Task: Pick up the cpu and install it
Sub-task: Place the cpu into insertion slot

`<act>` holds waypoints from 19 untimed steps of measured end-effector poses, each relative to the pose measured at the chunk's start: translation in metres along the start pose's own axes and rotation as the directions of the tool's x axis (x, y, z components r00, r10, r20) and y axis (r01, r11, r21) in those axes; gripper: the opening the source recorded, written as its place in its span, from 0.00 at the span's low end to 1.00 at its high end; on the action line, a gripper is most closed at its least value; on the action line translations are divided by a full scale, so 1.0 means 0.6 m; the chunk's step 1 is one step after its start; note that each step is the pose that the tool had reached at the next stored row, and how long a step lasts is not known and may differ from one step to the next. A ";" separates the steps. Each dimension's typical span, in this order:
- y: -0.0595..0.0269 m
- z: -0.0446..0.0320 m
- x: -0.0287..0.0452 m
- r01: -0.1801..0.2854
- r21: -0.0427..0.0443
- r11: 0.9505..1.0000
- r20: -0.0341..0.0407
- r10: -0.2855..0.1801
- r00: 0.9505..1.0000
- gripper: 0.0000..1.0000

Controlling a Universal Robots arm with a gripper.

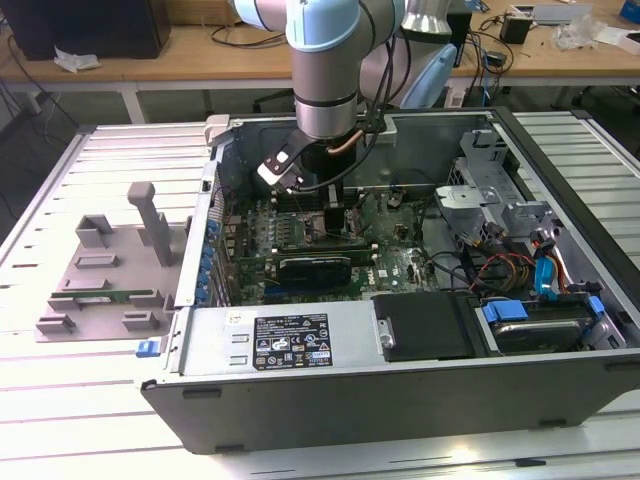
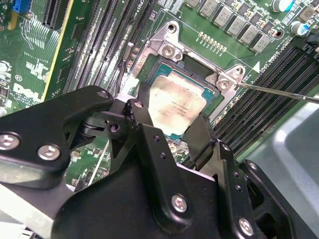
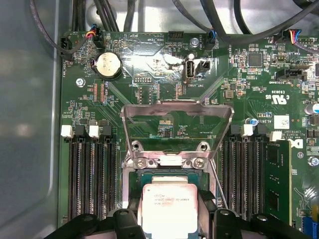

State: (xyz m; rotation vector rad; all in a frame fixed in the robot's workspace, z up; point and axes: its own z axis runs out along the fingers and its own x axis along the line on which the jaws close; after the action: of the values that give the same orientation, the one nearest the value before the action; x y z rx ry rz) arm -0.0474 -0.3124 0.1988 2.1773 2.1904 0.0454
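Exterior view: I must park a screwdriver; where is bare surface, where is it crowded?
Bare: the slatted table at the exterior view's left, around the grey fixture, and in front of the case. Crowded: inside the case, under the arm.

**Silver-grey on green**

The small, flat, square metal-topped cpu (image 2: 175, 105) is showing silver-grey, mottled with dull brownish smudges. The broad green circuit board (image 3: 149, 74) is carrying long black memory slots (image 3: 92, 179) tipped with white clips. The tubular robot arm (image 1: 322, 80) is gleaming silver and pale blue.
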 end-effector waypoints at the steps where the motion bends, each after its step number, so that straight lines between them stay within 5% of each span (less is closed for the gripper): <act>1: 0.000 0.000 0.000 0.000 0.000 1.000 -0.001 0.000 1.000 0.53; 3: 0.000 0.000 0.000 0.000 0.000 1.000 0.000 0.000 1.000 0.61; 8: 0.000 -0.002 0.000 0.000 0.000 1.000 0.000 0.000 1.000 0.61; 12: 0.002 -0.029 -0.001 0.000 0.000 1.000 0.000 0.000 1.000 0.61; 17: 0.002 -0.030 -0.001 0.000 0.000 1.000 0.000 0.000 1.000 0.60; 19: 0.002 -0.031 -0.001 0.000 0.000 1.000 0.000 0.000 1.000 0.29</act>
State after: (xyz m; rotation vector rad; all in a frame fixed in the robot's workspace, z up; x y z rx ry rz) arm -0.0474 -0.3124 0.2172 2.1771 2.1903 0.0447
